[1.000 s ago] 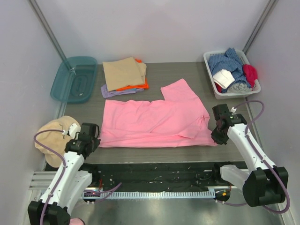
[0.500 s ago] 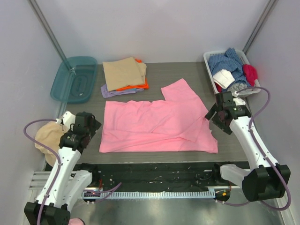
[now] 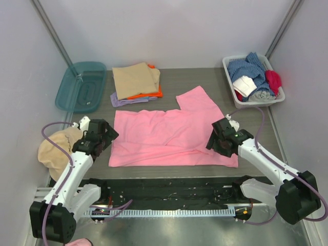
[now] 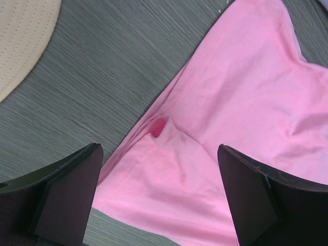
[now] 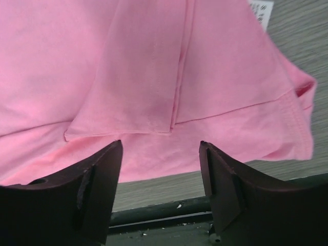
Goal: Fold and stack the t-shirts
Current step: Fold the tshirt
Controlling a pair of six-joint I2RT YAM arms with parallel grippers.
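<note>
Grey bench (image 3: pixel 202 82), white booth walls around. Pink t-shirt (image 3: pixel 164 136) spread mid-bench, partly folded, one sleeve pointing far. Folded stack (image 3: pixel 136 82) at far left: tan over orange over lilac. Left pincer (image 3: pixel 104 135) released wide, empty, above shirt's near-left corner. Right pincer (image 3: pixel 216 139) released, empty, above near-right hem beside folded-in flap. Cloth light, limp, creases easily. Best hold probably hem corners, both sides together.

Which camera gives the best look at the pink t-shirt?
The top external view: the whole pink t-shirt lies spread out there. The left wrist view shows only one edge of it, the right wrist view only a hemmed corner.
</note>
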